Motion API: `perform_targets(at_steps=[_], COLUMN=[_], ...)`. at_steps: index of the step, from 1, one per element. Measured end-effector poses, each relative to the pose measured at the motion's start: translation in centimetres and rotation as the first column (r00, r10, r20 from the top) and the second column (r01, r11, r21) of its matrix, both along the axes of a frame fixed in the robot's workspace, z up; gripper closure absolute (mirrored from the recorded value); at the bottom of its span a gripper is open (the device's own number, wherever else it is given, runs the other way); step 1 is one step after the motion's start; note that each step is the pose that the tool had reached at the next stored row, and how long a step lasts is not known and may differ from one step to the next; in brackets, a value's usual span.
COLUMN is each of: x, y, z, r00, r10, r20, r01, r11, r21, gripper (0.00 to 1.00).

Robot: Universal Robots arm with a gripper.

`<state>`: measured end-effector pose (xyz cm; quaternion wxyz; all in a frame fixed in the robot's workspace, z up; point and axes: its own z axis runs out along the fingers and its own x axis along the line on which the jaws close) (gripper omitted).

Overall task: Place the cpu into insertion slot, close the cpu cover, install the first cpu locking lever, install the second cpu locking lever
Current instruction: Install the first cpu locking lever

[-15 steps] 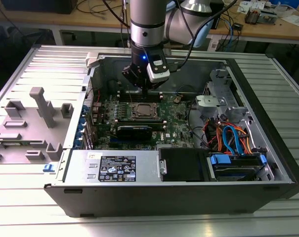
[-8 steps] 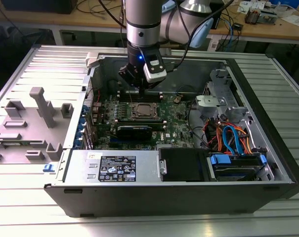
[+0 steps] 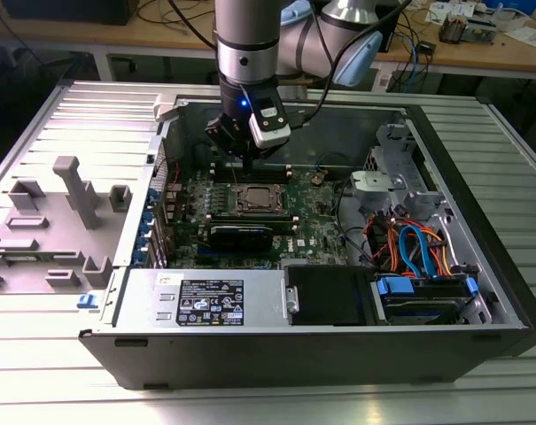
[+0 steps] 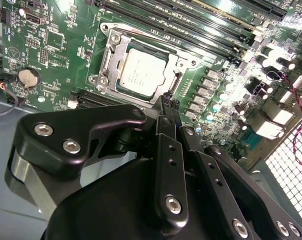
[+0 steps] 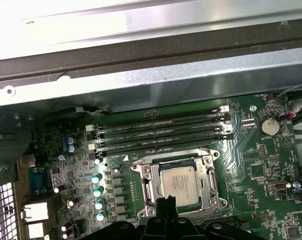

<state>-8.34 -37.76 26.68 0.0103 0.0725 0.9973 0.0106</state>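
The cpu, a small silver-grey square chip, lies flat in the insertion slot on the green motherboard. The slot's contact field is hidden beneath it. The cpu cover, a thin silver frame, lies down around the chip's top. My gripper hangs just above the socket's edge, beside the chip. Its black fingertips are together with nothing between them. I cannot make out either locking lever clearly.
Long black memory slots run beside the socket. A black expansion card stands on its other side. The case wall, power supply and coloured cables surround the board. A grey fixture tray lies outside the case at the exterior view's left.
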Motion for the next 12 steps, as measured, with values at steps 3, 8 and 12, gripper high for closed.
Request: perform_targets(at_steps=[3, 8, 12], x=[-0.01, -0.01, -0.01], y=[0.0, 0.0, 0.0], z=[0.0, 0.0, 0.0], r00=[1.0, 1.0, 1.0], r10=[0.0, 0.0, 0.001], r20=[-0.0001, 0.0, 0.0], r01=[0.0, 0.0, -0.001], r11=[1.0, 1.0, 1.0], r21=[0.0, 0.0, 0.0], gripper=[0.89, 0.89, 0.89])
